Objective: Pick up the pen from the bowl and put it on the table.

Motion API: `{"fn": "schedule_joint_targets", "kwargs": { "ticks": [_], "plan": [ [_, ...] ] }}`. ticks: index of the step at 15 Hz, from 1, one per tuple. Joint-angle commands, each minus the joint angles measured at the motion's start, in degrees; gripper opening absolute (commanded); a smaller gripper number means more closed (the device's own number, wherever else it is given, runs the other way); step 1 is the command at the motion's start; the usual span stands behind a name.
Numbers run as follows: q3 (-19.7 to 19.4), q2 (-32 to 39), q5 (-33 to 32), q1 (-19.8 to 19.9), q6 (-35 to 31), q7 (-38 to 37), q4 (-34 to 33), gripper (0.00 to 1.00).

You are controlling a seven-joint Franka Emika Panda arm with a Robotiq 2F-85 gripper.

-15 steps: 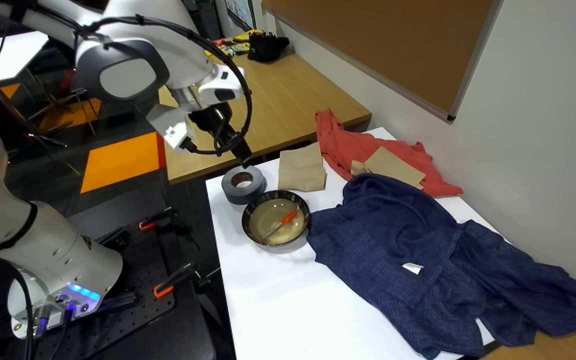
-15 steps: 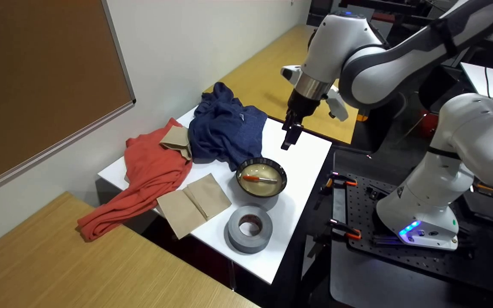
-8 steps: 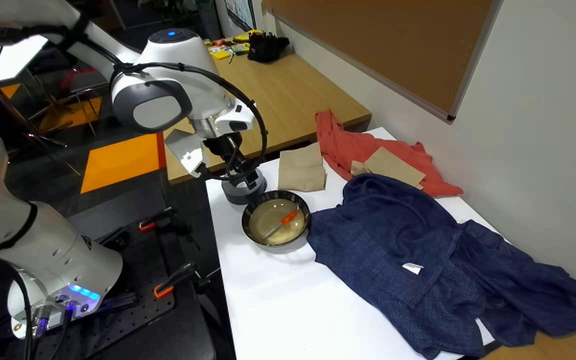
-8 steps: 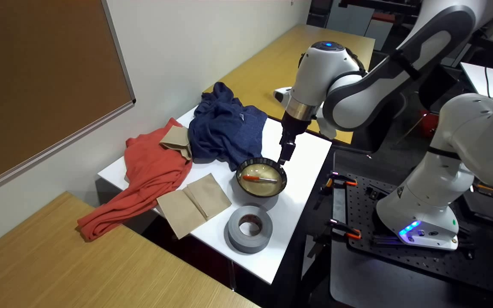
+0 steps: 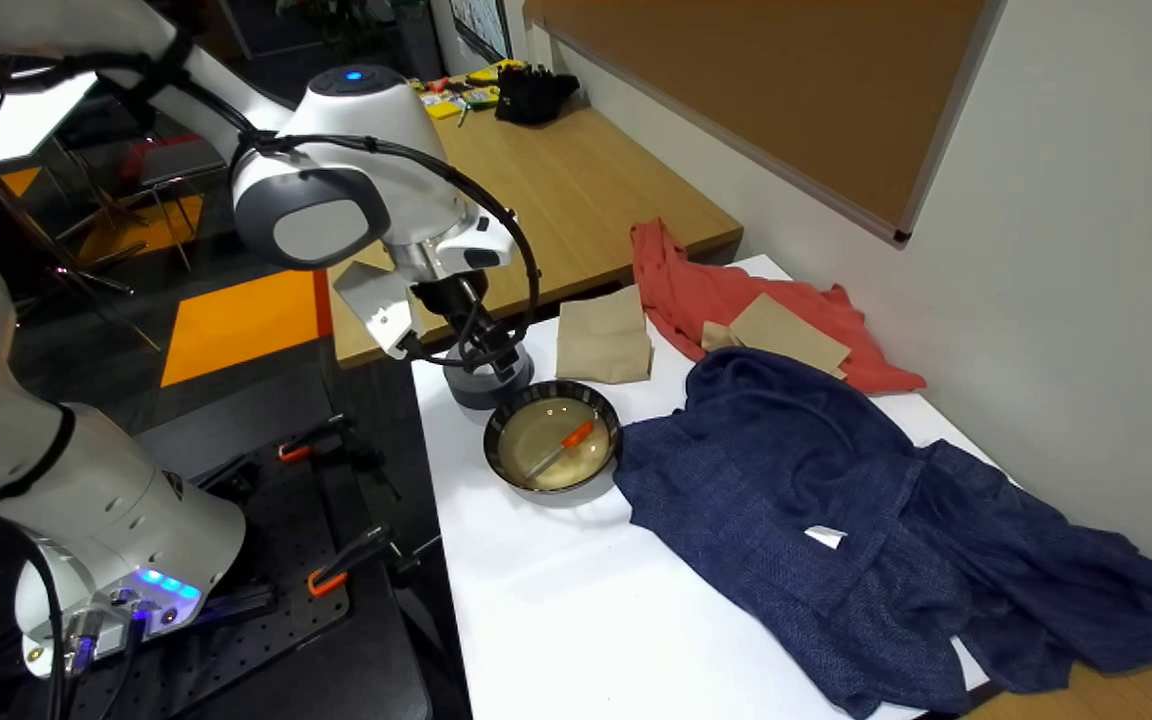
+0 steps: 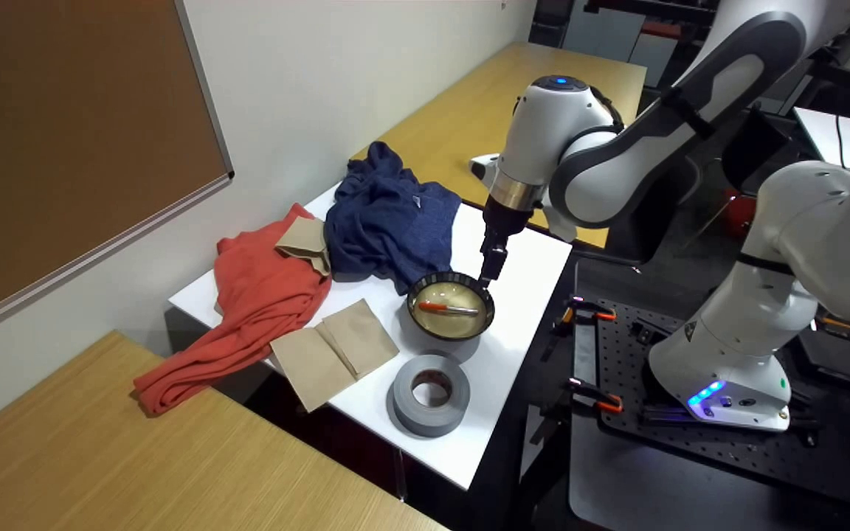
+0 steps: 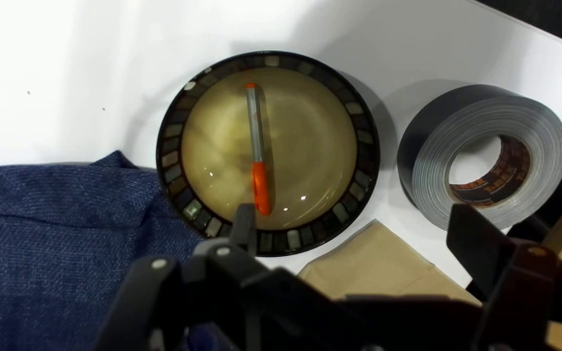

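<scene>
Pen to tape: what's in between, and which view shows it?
The wrist view shows it: from the pen, the inside of the bowl, then its dark rim, then a narrow strip of the white table before the tape.

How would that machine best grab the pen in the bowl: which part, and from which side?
I'd grip the pen near its middle, where silver meets orange, from straight above. It's slim and lies inside the bowl, whose raised wall surrounds it and would likely hamper a sideways approach. The open jaws should close across the pen's long sides.
</scene>
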State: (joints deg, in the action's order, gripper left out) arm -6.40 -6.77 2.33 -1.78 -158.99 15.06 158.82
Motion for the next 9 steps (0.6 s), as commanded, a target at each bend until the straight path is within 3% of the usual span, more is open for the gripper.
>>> {"fn": "schedule_joint_targets", "kwargs": {
  "ticks": [1, 9],
  "plan": [
    [0.37, 6.78, 3.71, -0.27, -3.15, 4.73, -3.42, 1.0],
    [3.42, 21.2, 0.05, 4.11, -11.33, 3.56, -10.6, 1.0]
  ]
}}
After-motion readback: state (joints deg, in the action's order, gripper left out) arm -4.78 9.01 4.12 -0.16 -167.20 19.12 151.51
